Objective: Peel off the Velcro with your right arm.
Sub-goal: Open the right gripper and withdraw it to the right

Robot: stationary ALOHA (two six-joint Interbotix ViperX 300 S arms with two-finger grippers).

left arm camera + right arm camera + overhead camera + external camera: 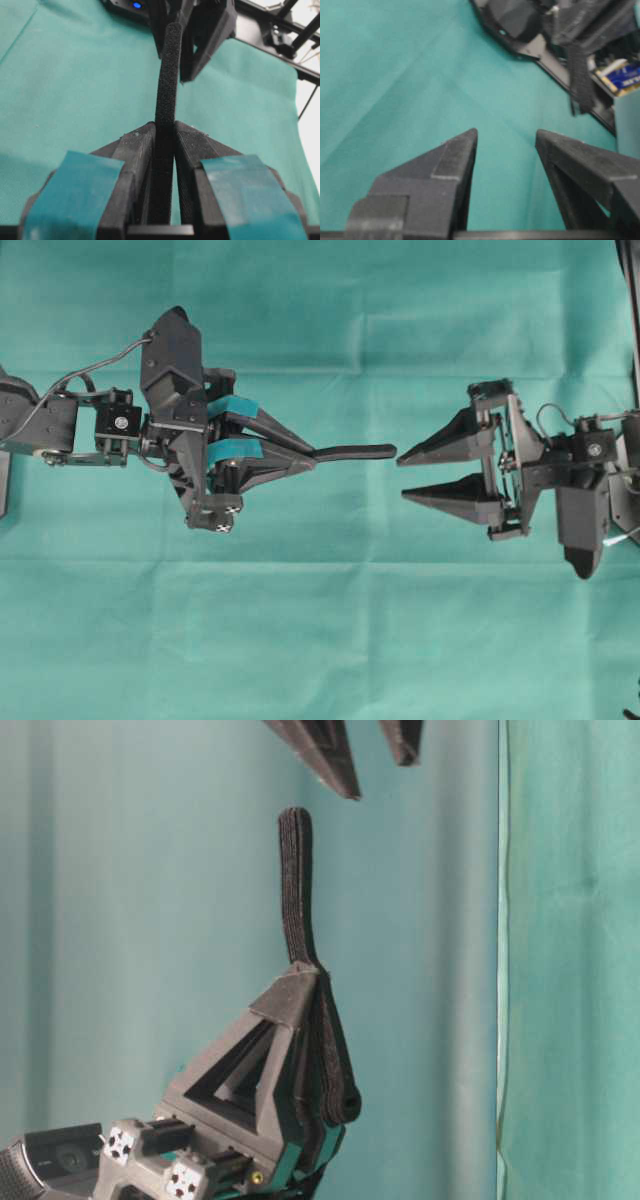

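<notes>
Right hand (400, 475) is spread and holds nothing, just beside the Velcro (355, 452) tip.
Left hand (315, 452) pinches the Velcro; no peeling is done yet.

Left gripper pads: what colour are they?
Teal, on the left gripper fingers; clearest in the left wrist view, which also shows the black Velcro clamped between them.

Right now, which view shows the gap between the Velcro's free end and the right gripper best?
Overhead: the Velcro juts from the left gripper, its tip short of the open right gripper. Table-level shows only the fingertips above it. Left wrist foreshortens the gap. Right wrist shows the strip blurred.
</notes>
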